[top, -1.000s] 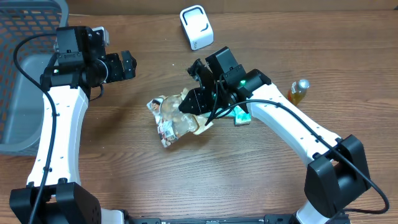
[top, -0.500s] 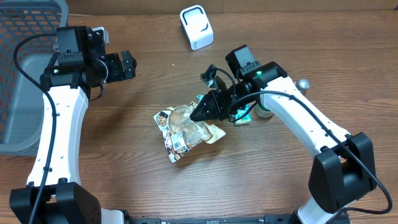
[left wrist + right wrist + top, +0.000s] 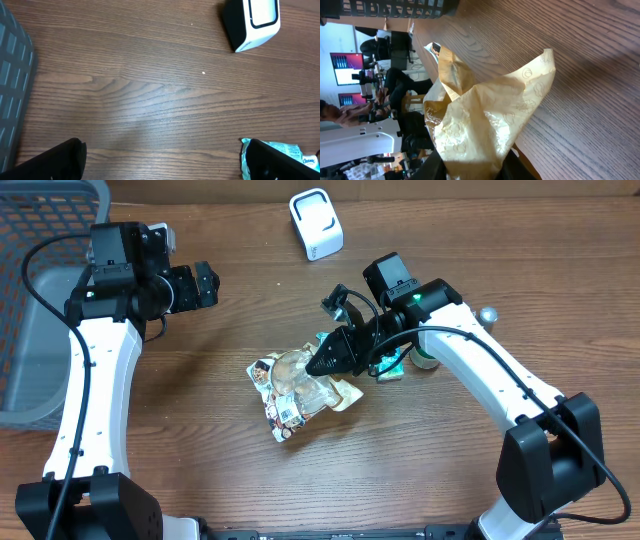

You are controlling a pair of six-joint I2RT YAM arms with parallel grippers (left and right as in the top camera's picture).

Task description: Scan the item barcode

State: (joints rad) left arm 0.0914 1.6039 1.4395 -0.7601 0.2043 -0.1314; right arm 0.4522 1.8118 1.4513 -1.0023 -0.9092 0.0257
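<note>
1. Looking from overhead, I see the right gripper (image 3: 330, 361) pinched on the upper right end of the bag (image 3: 292, 388), near the table's middle.
2. The rest of the bag spreads down and left from the fingers, printed side up. I cannot tell whether it touches the table (image 3: 200, 440).
3. On the right wrist camera the crumpled yellow bag (image 3: 485, 115) fills the view, rising from between the two dark fingers (image 3: 431, 165) at the bottom edge.
4. The left gripper (image 3: 205, 283) hangs well apart at the upper left, jaws wide and holding nothing. Its camera shows bare wood between the fingertips (image 3: 55, 160).
5. The scanner (image 3: 316, 223) stands at the far edge, well beyond the bag, with open table and the right wrist between them.
6. A teal tissue pack (image 3: 391, 368) lies just behind the right gripper, partly under the arm. It also peeks into the left wrist view (image 3: 272, 151).
7. A grey basket (image 3: 30, 330) sits at the far left.
8. I count one bag, one scanner, one tissue pack, one basket and two grippers.
</note>
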